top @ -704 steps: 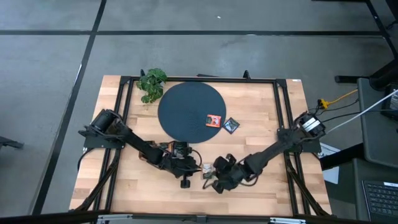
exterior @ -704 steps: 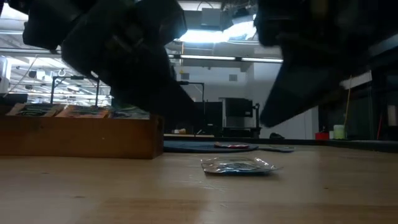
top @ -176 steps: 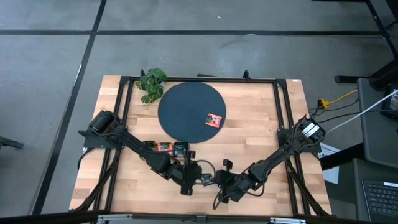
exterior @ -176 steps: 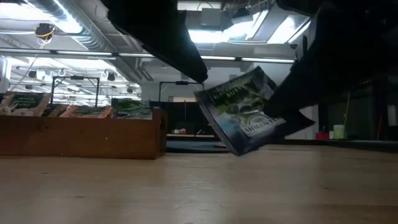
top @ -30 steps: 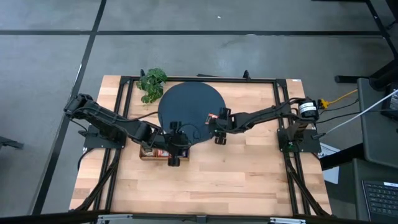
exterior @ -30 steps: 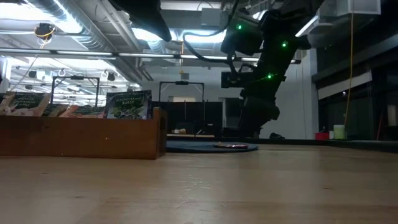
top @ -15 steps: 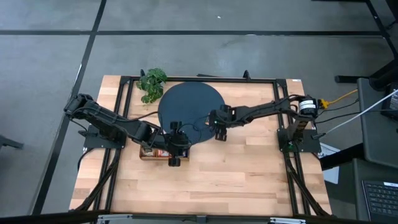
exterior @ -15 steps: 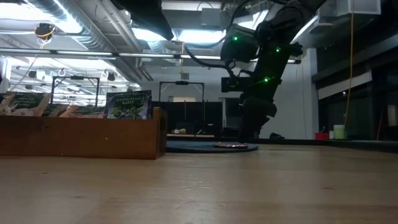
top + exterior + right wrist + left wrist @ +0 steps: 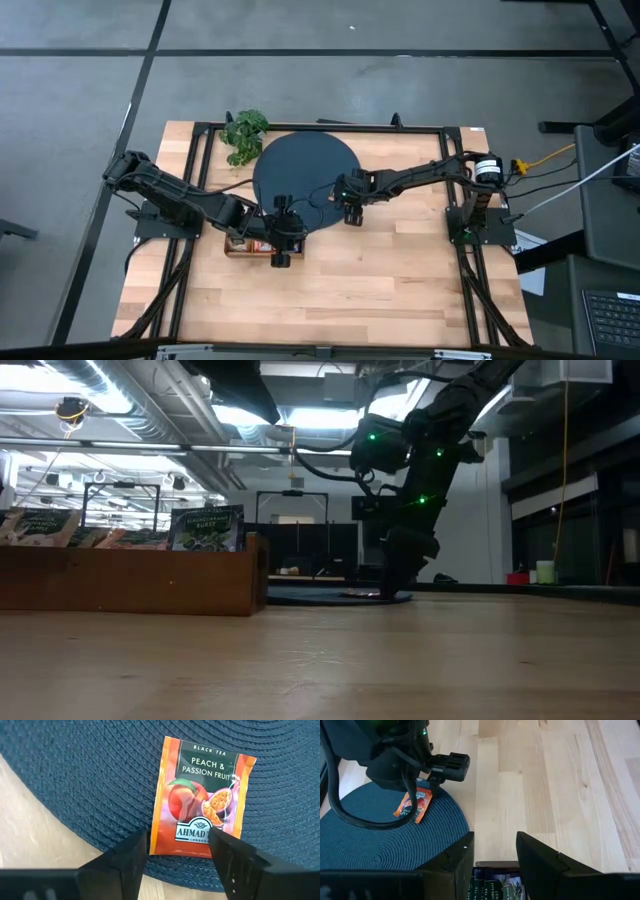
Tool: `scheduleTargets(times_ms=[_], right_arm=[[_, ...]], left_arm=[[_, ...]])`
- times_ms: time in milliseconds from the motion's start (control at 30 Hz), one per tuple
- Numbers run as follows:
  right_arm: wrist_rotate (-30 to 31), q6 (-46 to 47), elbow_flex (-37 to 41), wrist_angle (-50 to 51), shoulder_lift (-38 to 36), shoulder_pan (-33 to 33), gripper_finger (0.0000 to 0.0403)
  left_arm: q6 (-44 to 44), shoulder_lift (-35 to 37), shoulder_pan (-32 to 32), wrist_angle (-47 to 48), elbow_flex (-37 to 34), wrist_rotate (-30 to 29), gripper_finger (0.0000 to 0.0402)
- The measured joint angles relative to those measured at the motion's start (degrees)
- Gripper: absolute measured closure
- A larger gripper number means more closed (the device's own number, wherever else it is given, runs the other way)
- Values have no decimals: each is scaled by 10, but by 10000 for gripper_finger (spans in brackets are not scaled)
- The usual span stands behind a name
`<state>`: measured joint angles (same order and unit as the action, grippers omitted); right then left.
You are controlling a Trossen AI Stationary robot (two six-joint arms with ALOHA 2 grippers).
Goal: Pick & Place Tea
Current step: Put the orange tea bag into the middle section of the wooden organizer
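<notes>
The right gripper [image 9: 177, 855] is hanging with its two fingers [image 9: 122, 857] spread, straddling the near edge of an orange tea sachet [image 9: 202, 797] that is lying flat on the dark woven mat [image 9: 75, 765]. No finger is touching the packet yet, as far as the right wrist view shows. The sachet is sitting close to the mat's rim, beside bare wooden table [image 9: 30, 845].

From here the likeliest trouble is the flat packet itself: it is giving the fingers no raised edge, so a closing pinch may be sliding over the foil or pushing it across the weave instead of lifting it. If the fingers come down too hard they may be snagging the mat and dragging it with the sachet. A grip on one corner only could be letting the packet swing or slip in transit.

Further out, the left gripper [image 9: 494, 852] is waiting with fingers apart over the wooden tray [image 9: 250, 243], where other sachets [image 9: 205, 528] are standing upright; one dark sachet [image 9: 492, 887] is showing just below it. The two arms are working near each other at the mat's edge, so a carry toward the tray risks a brush between them.
</notes>
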<state>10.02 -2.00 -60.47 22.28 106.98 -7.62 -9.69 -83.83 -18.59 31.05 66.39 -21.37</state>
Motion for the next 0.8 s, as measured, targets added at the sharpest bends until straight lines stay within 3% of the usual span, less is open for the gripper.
scheduleTargets(times_ms=[100, 500, 800], right_arm=[[-1, 0, 0, -1, 0, 0, 205], [1, 2, 1, 0, 2, 0, 349], [-1, 17, 4, 8, -13, 1, 386]], left_arm=[[0, 0, 0, 0, 0, 0, 258], [0, 0, 0, 0, 0, 0, 258], [-2, 0, 0, 0, 0, 0, 258]])
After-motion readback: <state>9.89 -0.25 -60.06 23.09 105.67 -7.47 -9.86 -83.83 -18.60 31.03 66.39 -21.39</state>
